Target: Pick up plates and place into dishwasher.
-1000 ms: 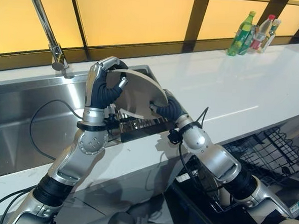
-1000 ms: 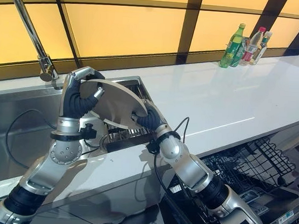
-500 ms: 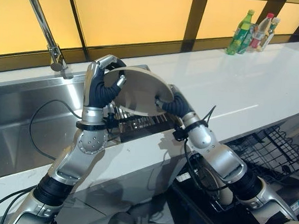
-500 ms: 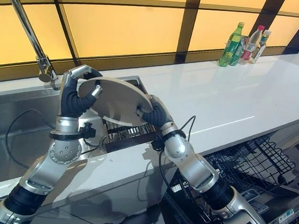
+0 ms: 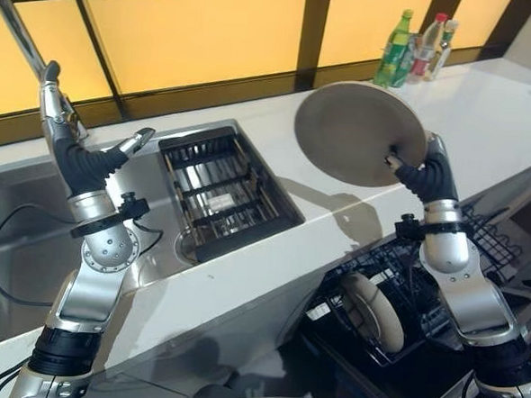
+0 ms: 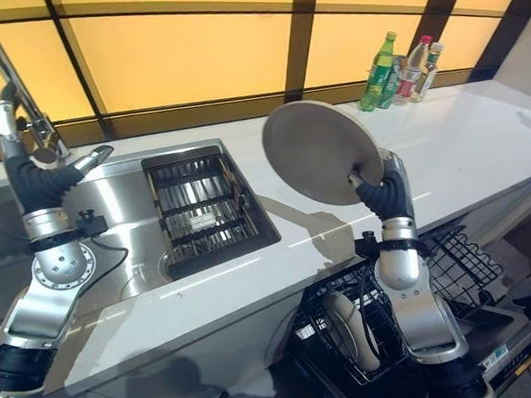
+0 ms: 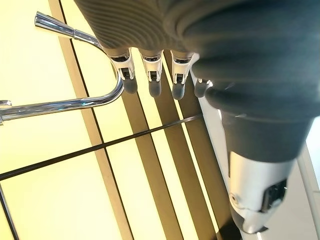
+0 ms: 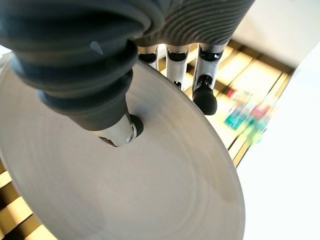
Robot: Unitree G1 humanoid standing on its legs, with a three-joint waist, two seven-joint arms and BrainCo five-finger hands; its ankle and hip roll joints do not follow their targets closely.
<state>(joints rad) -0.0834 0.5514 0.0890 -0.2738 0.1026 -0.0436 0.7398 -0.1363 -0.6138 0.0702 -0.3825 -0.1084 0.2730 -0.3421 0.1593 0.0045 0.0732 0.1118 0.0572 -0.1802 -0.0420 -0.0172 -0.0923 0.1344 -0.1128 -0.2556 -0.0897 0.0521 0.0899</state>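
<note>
A round grey plate is held up on edge over the white counter. My right hand is shut on its lower right rim. In the right wrist view the thumb presses the plate's face while the fingers wrap behind its edge. The black wire dishwasher rack lies open below that hand, with a pale plate standing in it. My left hand is raised by the faucet over the sink, open and holding nothing, its fingers straight.
A dark drainer basket sits in the steel sink. The faucet rises at the far left. Several bottles stand at the back right of the counter.
The left hand let go of the plate and swung left towards the faucet. The right hand carried the plate right, from over the sink to over the counter edge. The camera turned right.
</note>
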